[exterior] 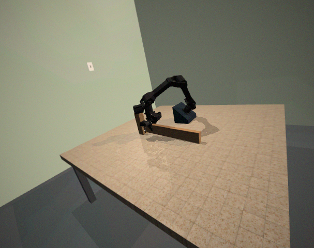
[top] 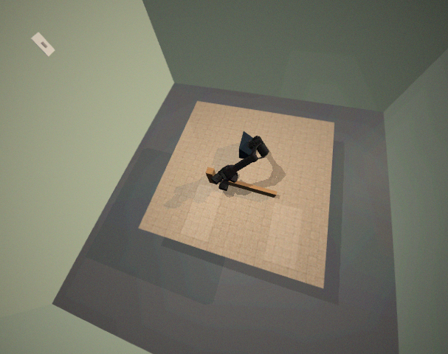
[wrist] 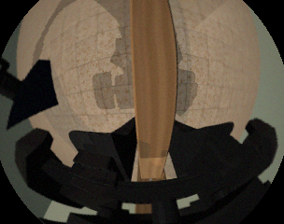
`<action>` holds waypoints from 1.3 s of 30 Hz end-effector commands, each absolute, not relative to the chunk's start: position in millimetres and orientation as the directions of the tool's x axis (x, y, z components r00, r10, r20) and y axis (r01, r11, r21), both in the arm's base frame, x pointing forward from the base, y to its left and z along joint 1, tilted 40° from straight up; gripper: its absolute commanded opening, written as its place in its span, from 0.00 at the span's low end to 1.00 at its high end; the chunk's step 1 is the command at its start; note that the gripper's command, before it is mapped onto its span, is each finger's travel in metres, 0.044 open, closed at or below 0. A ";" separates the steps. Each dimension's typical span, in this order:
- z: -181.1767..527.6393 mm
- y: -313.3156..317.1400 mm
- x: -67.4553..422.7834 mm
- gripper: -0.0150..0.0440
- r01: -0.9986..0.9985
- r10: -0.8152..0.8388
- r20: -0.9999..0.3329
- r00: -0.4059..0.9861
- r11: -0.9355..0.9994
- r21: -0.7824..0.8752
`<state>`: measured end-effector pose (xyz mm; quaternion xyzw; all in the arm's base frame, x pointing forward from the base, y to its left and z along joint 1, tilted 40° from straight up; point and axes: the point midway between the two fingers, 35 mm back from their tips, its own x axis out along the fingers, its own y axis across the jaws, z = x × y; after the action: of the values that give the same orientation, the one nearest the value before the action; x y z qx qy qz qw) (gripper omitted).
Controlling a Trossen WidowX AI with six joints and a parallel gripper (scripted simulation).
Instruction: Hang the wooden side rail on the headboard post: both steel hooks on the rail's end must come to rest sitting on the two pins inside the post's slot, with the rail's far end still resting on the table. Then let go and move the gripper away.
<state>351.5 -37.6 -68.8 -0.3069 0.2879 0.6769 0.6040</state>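
A wide tiled worktop (exterior: 232,173) is seen, and on it the black arm (exterior: 165,86) is arched from its dark blue base (exterior: 182,113) toward the left. The long wooden side rail (exterior: 175,132) is laid from the short upright headboard post (exterior: 138,121) at the left out to the right; its far end (exterior: 197,137) rests on the worktop, and its near end is brought right against the post. The rail is a plain, straight board of light brown wood with a darker side face, and in the wrist view it (wrist: 152,75) runs straight away from the camera. The pincer (exterior: 149,123) is clenched on the rail close to the post, so the rail is gripped and not yet let go. The step in hand is judged to be the seating of the hooks in the slot. The steel hooks, the pins and the slot itself are hidden behind the pincer and are too small to be made out, so it cannot be told if they are seated. For the next move a small, careful lowering of the held end is probably called for, until the weight is taken by the pins; only then should the pincer be released and drawn away, without the rail being pushed sideways.
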 end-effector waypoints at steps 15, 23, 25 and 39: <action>-66.8 -44.6 356.4 0.25 -0.995 0.636 -0.769 -0.069 -0.100 0.006; -66.7 -45.4 357.1 0.25 -0.995 0.636 -0.769 -0.069 -0.100 0.006; -66.7 -45.6 357.2 0.25 -0.995 0.636 -0.769 -0.069 -0.100 0.006; -67.6 -46.5 358.8 0.25 -0.995 0.636 -0.769 -0.069 -0.100 0.006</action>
<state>354.6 -40.7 -69.8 -0.3089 0.2876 0.6783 0.6015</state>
